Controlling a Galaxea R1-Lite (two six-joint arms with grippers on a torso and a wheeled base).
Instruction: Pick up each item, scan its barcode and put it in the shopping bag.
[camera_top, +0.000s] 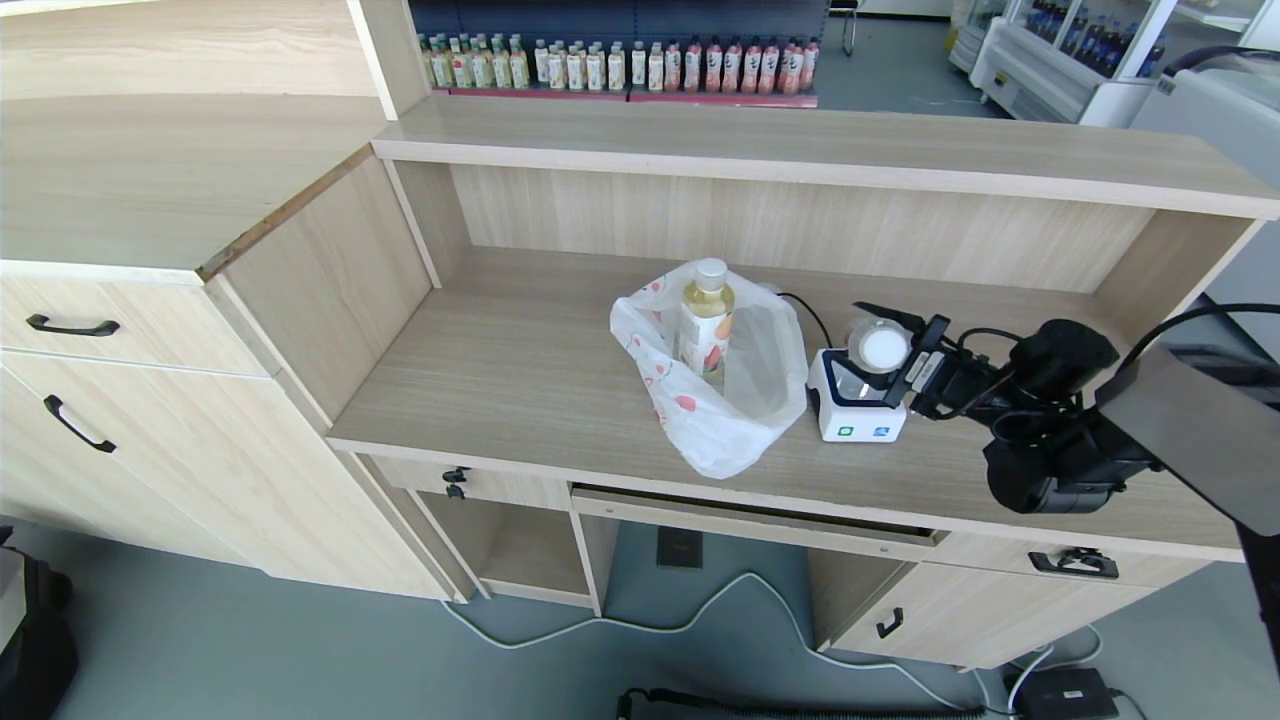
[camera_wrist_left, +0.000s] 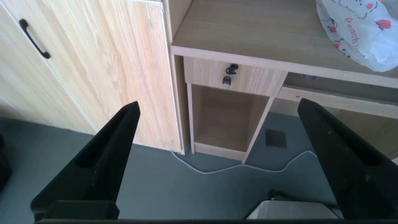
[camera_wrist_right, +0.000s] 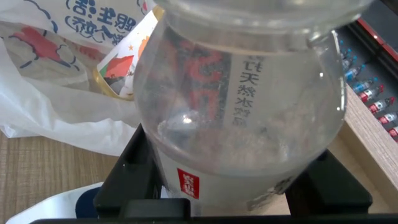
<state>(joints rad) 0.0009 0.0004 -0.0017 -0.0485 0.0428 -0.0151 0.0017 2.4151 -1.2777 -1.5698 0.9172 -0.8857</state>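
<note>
- Your right gripper (camera_top: 893, 357) is clamped on a clear bottle (camera_top: 884, 346) right of centre, over the scanner (camera_top: 860, 420).
- Your left gripper (camera_wrist_left: 217, 155) gapes wide, holding nothing.
- The shopping bag (camera_top: 722, 425) sits just left of the scanner, with a white-labelled bottle (camera_top: 706, 318) upright inside.
- Two bottles, one bag.

I count one shopping bag (camera_top: 700, 430), one barcode scanner (camera_top: 850, 415), one wooden counter (camera_top: 520, 370) and two bottles in the work area: one yellow bottle (camera_top: 706, 318) and one clear bottle (camera_top: 884, 348) with a white cap.

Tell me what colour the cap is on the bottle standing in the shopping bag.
White. The cap shows best in the head view.
</note>
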